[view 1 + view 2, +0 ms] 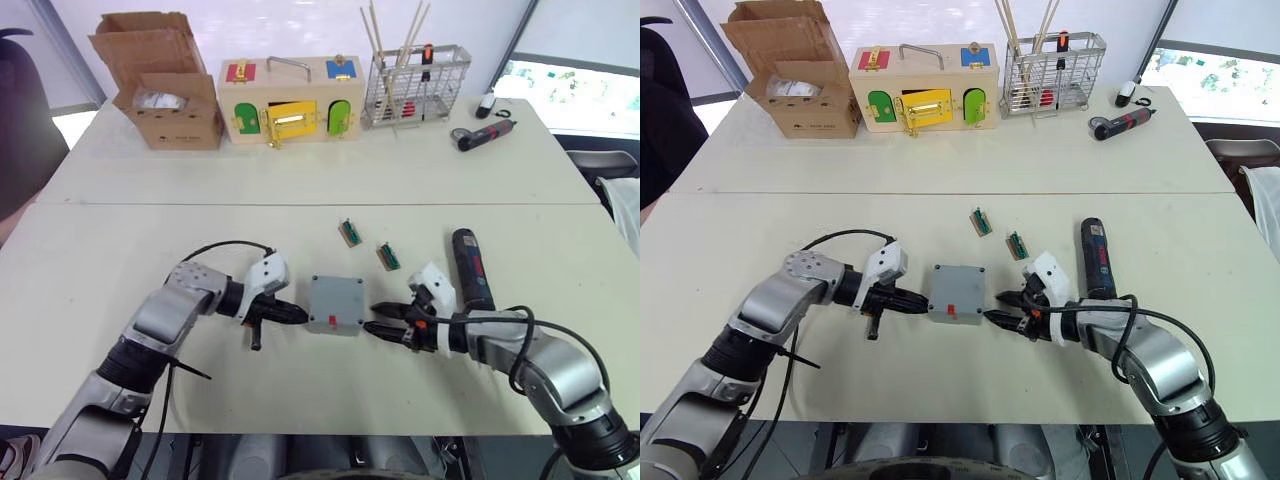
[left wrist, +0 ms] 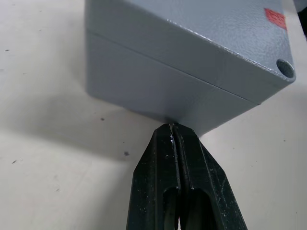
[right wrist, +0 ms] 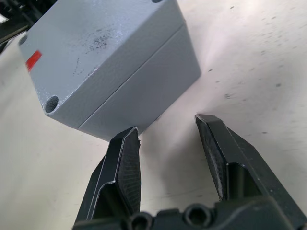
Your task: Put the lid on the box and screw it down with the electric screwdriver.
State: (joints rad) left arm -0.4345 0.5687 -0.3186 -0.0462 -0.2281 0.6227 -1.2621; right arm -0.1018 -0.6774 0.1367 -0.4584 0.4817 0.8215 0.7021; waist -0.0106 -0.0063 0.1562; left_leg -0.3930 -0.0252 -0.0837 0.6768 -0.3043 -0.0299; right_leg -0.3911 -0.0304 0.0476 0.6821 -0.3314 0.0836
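Cream table (image 1: 300, 180), lid (image 1: 337, 299) on box (image 1: 334, 324), left end effector (image 1: 300, 315) closed, right end effector (image 1: 378, 319) partly open

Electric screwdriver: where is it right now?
The electric screwdriver lies on the near table at the robot's right, just beyond the right gripper, right of the box.

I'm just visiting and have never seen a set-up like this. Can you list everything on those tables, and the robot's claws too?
box: one, grey, lid on, between the claws
electric screwdriver: one, black and red, beside the right arm
small green parts: two, behind the box
angled driver: one, red and black, far table, right
wire basket: one, metal, holding sticks
wooden latch box: one, coloured doors, far table
cardboard carton: one, brown, open, far left
left claw: black, shut, tips at the box's side
right claw: black, open, beside the box
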